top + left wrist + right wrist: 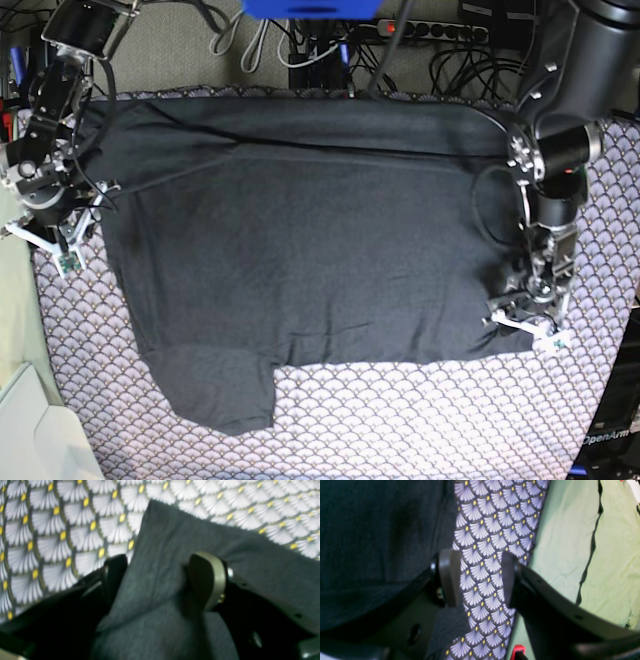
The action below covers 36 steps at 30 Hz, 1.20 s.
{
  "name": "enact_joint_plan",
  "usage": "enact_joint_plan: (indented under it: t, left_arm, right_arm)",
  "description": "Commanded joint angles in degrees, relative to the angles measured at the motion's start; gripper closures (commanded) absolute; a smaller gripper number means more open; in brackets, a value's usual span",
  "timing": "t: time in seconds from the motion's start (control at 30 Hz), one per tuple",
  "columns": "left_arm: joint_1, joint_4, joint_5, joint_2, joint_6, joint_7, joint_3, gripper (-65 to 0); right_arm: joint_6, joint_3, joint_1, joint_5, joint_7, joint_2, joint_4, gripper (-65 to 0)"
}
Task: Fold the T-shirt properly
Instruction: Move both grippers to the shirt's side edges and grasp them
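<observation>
from my remote station, the scallop-patterned cloth [420,420] covered the table, purple-white fans with yellow dots, and the t-shirt [300,250] lay spread over most of it, dark charcoal grey, its upper edge folded along the far side and one sleeve [215,395] hanging toward the near edge at the base view's left. a pale green sheet [570,542] ran just beside the patterned cloth in my right wrist view. my left arm [560,120] reached down at the base view's right to the shirt's near corner, and the left gripper [160,577] stood wide with a raised fold of grey fabric between its fingers [207,580]; whether the pads actually pinched that fold i could not tell, as the picture was blurred. my right arm [50,110] sat at the base view's left beside the shirt's edge. the right gripper [478,577] was parted, with only the patterned cloth showing between its fingers [448,577] and the shirt's dark edge lying just to one side of them, holding nothing. cables [300,45] trailed beyond the table's far side.
</observation>
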Motion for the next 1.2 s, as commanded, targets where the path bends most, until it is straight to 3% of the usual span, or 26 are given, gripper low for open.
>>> enact_joint_plan:
  t: [0.0,0.17,0.23,0.3,0.43,0.63,0.93,1.17]
  left_arm:
    - [-1.58,0.71,-0.76,-0.50,-0.30,0.18,0.03,-40.9]
    - [-0.44,0.71,-0.76,-0.42,-0.30,0.18,0.03,-40.5]
    - [0.26,1.23,-0.76,-0.50,-0.30,0.18,0.03,-35.9]
    - [0.35,1.23,-0.76,-0.59,-0.30,0.18,0.03,-26.8]
    - [0.70,1.23,-0.76,-0.77,0.05,0.18,-0.15,-1.1]
    - [0.53,1.32,-0.50,-0.94,0.14,0.36,-0.32,0.0]
    - [0.44,1.32,-0.23,-0.94,0.14,0.53,0.03,-0.4]
    - [0.35,1.32,-0.23,-1.56,0.14,0.62,0.03,-0.4]
  right_arm:
    - [-0.27,0.22,0.88,0.32,0.97,0.81,1.22,-27.5]
    - [-0.27,0.22,0.97,0.32,0.97,0.81,1.31,-27.5]
    - [-0.27,0.30,1.94,0.32,0.97,0.81,1.31,-27.4]
    - [-0.27,0.83,3.34,0.32,0.97,0.81,1.31,-27.4]
    - [-0.27,1.62,8.18,0.32,0.88,0.63,0.25,-27.4]
    - [-0.27,1.45,19.52,0.23,0.88,0.72,-10.56,-27.4]
    - [-0.27,1.18,36.66,0.41,2.02,2.48,-40.36,-27.7]
    - [-0.27,1.18,39.83,0.58,11.96,2.48,-53.28,-27.7]
